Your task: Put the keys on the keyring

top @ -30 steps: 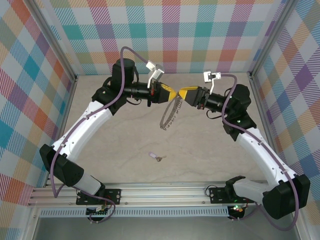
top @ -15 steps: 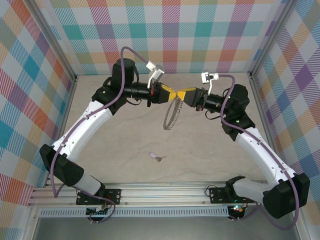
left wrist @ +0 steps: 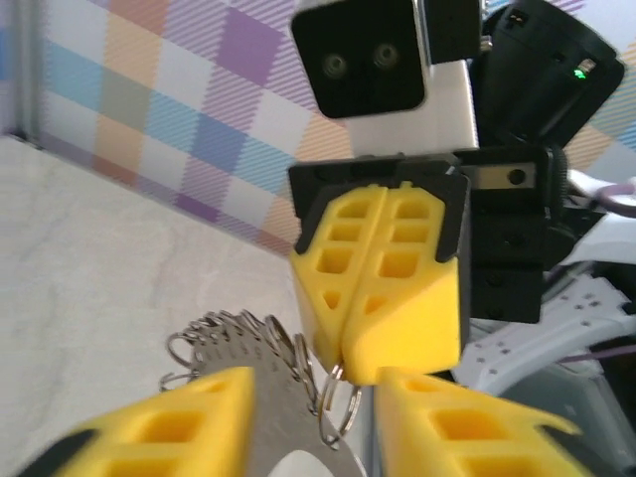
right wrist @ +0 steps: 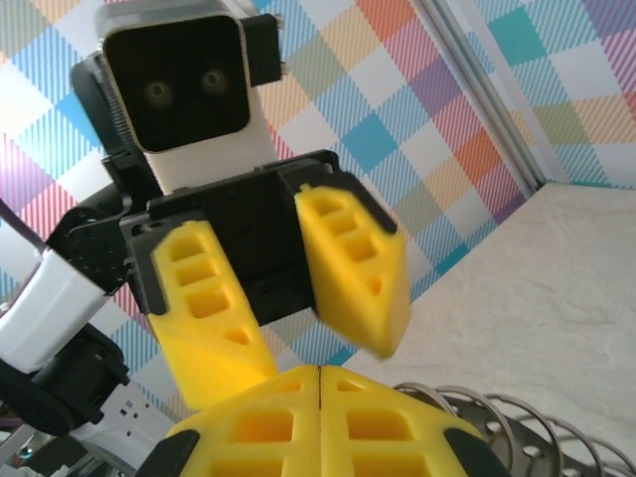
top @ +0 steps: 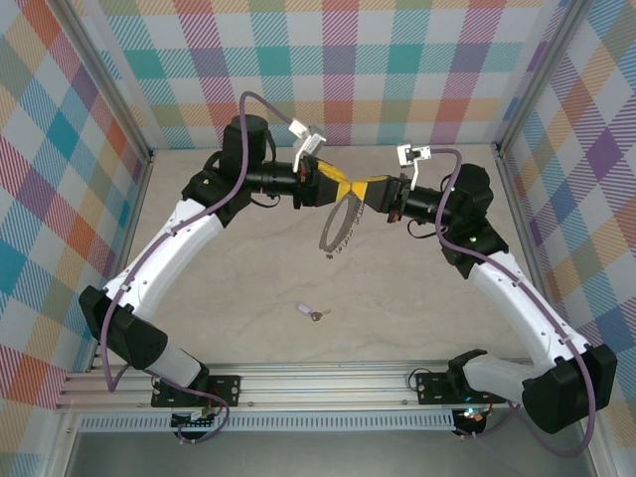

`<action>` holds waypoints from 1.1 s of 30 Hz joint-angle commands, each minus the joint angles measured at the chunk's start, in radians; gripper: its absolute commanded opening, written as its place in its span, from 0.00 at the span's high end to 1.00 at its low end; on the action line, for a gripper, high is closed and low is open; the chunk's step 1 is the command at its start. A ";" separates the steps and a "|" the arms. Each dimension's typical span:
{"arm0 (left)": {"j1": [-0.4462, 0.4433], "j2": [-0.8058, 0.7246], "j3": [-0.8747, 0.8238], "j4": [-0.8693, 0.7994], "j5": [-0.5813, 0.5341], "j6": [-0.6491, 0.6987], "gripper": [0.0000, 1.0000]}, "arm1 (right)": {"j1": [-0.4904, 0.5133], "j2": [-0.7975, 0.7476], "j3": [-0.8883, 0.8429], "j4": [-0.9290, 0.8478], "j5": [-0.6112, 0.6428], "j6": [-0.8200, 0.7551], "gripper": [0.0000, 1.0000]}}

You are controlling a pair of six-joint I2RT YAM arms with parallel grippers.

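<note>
Nearest the arm bases, the keys (top: 313, 312) lie loose on the counter, well apart from the keyring (left wrist: 253, 348) and on its near side, with nothing touching them. They seem to be waiting there until the ring is settled in a steady grip.

Farther back, the keyring hangs clear above the counter, its scalloped loop drooping toward the near side from where it is pinched at its top edge. The right end effector (left wrist: 348, 363) is closed tight on that top edge, with its yellow pads meeting and a few of the ring's small wire loops caught at the tips. The left end effector (right wrist: 303, 338) faces it nose to nose from the other side of the keyring. Its fingers are spread about halfway and grip nothing, though the ring's edge sits in the gap between them. This looks like a hand-over in mid-air, probably so that the right arm carries the ring and the left is free to fetch the keys.

A second ago the roles were reversed. The left end effector was clamped on the ring's top and the right one stood partly open just beside it. Since then the right has moved in and closed, the left has let go, and the ring hangs at much the same slant. The keys have not moved.
</note>
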 commanded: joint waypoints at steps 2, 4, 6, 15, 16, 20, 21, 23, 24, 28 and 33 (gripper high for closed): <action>0.024 -0.084 -0.083 0.120 -0.149 -0.093 0.46 | 0.000 0.007 0.010 0.056 0.047 -0.033 1.00; 0.037 -0.109 -0.138 0.171 -0.188 -0.144 0.46 | 0.000 0.011 0.007 0.081 0.057 -0.026 1.00; 0.043 -0.123 -0.181 0.198 -0.216 -0.175 0.51 | -0.002 0.015 0.003 0.118 0.063 -0.017 1.00; 0.033 -0.128 -0.279 0.325 -0.148 -0.279 0.85 | -0.002 0.050 -0.005 0.282 0.073 0.038 1.00; 0.027 -0.128 -0.278 0.328 -0.146 -0.280 0.85 | -0.002 0.056 -0.004 0.299 0.074 0.046 1.00; -0.003 -0.117 -0.264 0.346 -0.138 -0.282 0.85 | -0.002 0.080 -0.008 0.348 0.075 0.079 1.00; -0.014 -0.112 -0.258 0.348 -0.134 -0.283 0.85 | -0.002 0.084 -0.010 0.385 0.077 0.084 1.00; -0.034 -0.102 -0.247 0.351 -0.129 -0.282 0.85 | -0.002 0.090 -0.018 0.412 0.086 0.096 1.00; -0.044 -0.096 -0.242 0.354 -0.129 -0.280 0.85 | -0.002 0.094 -0.021 0.421 0.090 0.101 1.00; -0.075 -0.077 -0.224 0.370 -0.130 -0.285 0.85 | -0.002 0.105 -0.039 0.465 0.101 0.122 1.00; -0.084 -0.086 -0.230 0.377 -0.175 -0.277 0.84 | -0.001 0.106 -0.054 0.488 0.115 0.124 1.00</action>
